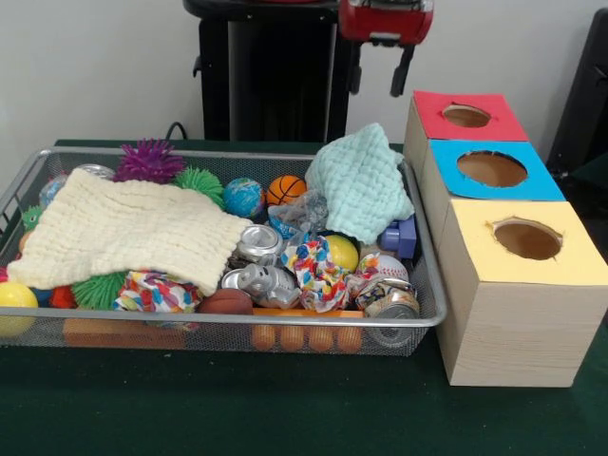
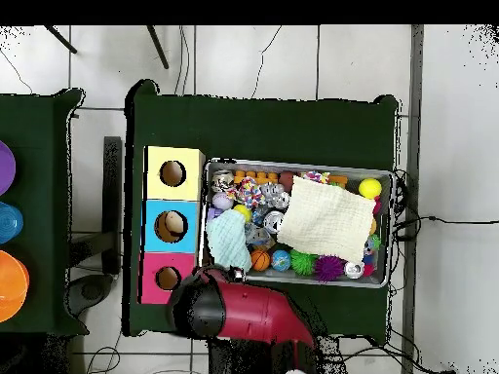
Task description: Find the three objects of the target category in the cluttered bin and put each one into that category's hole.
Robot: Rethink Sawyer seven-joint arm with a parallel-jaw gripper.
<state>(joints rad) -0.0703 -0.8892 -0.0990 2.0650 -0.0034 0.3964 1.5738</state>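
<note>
Though pincer (image 1: pixel 378 78) aperture unclear, wire-mesh bin (image 1: pixel 429 313) of waffled cream cloth (image 1: pixel 123 233), spiky balls, patchwork fabric bundle (image 1: pixel 316 271).

You have no bare floor inside the wire mesh bin (image 1: pixel 418 318): the cream cloth (image 1: pixel 123 233) blankets the left half and the mint-green cloth (image 1: pixel 361 180) drapes its far right corner, both lying over the clutter. Crushed cans (image 1: pixel 261 282) and balls crowd the printed fabric bundle (image 1: pixel 318 273) at the middle front. The yellow-topped box's hole (image 1: pixel 527 239) stands unobstructed from above, just right of the bin.
</note>
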